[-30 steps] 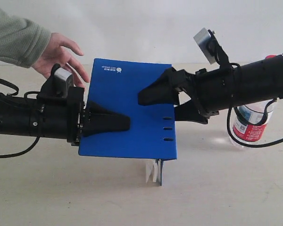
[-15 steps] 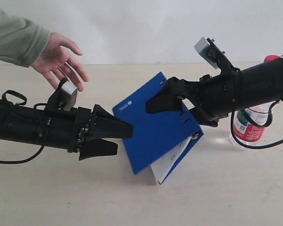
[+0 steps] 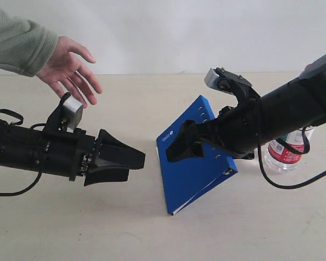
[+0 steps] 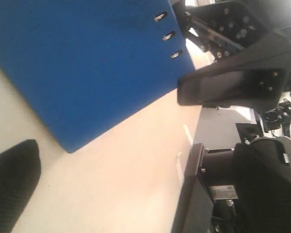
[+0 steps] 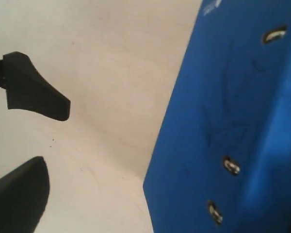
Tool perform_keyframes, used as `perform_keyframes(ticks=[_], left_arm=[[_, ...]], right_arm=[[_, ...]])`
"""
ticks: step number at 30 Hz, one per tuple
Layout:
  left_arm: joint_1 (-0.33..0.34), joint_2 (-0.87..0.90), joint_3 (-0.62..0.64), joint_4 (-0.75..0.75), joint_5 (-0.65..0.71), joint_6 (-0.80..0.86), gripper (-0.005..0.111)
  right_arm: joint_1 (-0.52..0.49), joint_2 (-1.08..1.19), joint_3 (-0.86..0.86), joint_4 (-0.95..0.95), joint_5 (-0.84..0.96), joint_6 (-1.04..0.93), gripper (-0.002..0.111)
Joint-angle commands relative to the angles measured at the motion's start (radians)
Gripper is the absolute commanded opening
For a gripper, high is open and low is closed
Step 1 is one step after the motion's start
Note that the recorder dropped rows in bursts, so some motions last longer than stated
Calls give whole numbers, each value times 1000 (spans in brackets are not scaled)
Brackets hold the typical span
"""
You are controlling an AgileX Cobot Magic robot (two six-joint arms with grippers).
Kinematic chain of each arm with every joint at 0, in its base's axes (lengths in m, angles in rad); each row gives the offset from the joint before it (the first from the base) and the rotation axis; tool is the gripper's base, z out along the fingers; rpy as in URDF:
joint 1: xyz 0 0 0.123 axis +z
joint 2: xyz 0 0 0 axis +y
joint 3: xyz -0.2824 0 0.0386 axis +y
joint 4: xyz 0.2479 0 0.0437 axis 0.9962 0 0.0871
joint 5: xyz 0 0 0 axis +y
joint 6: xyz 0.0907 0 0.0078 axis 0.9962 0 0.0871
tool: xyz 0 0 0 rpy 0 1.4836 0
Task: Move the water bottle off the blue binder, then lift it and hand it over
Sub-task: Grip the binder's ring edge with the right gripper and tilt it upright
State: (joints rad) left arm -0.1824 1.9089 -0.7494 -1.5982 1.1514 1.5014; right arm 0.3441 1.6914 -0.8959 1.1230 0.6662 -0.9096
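Shows water bottle [image 3: 285, 155] off blue binder [image 3: 198, 176], standing on table [image 3: 152, 234] just behind R arm, cap hidden by arm. Shows binder steeply tilted, lower corner on table, ring-slot edge raised under R arm. Puts one finger of R gripper [image 3: 176, 148] flat on blue cover; hides most of 2nd finger; jaws are wide open, but can't tell whether they clamp binder. Shows L gripper [image 3: 136, 167] near binder but apart from it, jaws spread wide, nothing btwn them. Gives same in R wrist view: L fingers [image 5: 39, 99] over bare table, clear of binder edge. Shows open human hand [image 3: 70, 65] above L arm, near its wrist cam.
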Motion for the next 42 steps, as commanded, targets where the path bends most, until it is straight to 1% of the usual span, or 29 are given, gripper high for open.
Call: perform_keyframes(ticks=[1,4,6,8,10,11,13,14,16,19,21,22,23,26,27,28,35,38,42], left_arm=[[10,-2,42,-59,-33,95,109],[21,-1,68,-110,-35,197,109],[21,5,78,-146,-68,242,109],[21,16,68,-146,-143,238,109],[21,53,32,-146,-247,183,108],[22,64,20,-146,-249,173,108],[22,98,-25,-146,-194,149,105],[22,128,-50,-146,-132,140,101],[22,169,-70,-146,-50,140,90],[22,226,-90,-146,56,140,66],[22,261,-94,-146,70,140,48],[22,273,-94,-146,70,144,41],[22,280,-94,-146,70,153,30],[22,281,-94,-146,70,167,17],[22,281,-94,-146,70,167,14],[22,281,-94,-146,70,167,14],[22,281,-94,-146,70,167,14],[22,281,-94,-146,70,167,14],[22,281,-94,-146,70,173,14]], right_arm=[[5,-4,-5,-35,3,30,105],[5,5,-1,-36,5,19,105],[16,31,-1,-30,13,19,105],[37,64,-1,-19,14,19,105],[55,98,-15,-11,14,12,105],[55,98,-21,-7,17,12,105],[55,98,-40,15,17,12,105],[55,100,-47,71,6,4,105],[55,110,-47,158,-10,-69,105],[55,143,-55,258,-1,-134,105],[55,180,-72,261,32,-153,103],[55,196,-81,263,48,-166,100],[55,206,-85,260,64,-192,95],[55,196,-85,308,61,-227,95],[55,192,-85,309,65,-255,95],[55,192,-85,309,68,-291,95],[55,192,-85,312,67,-322,95],[55,192,-85,360,44,-344,95],[55,192,-85,382,79,-389,95]])
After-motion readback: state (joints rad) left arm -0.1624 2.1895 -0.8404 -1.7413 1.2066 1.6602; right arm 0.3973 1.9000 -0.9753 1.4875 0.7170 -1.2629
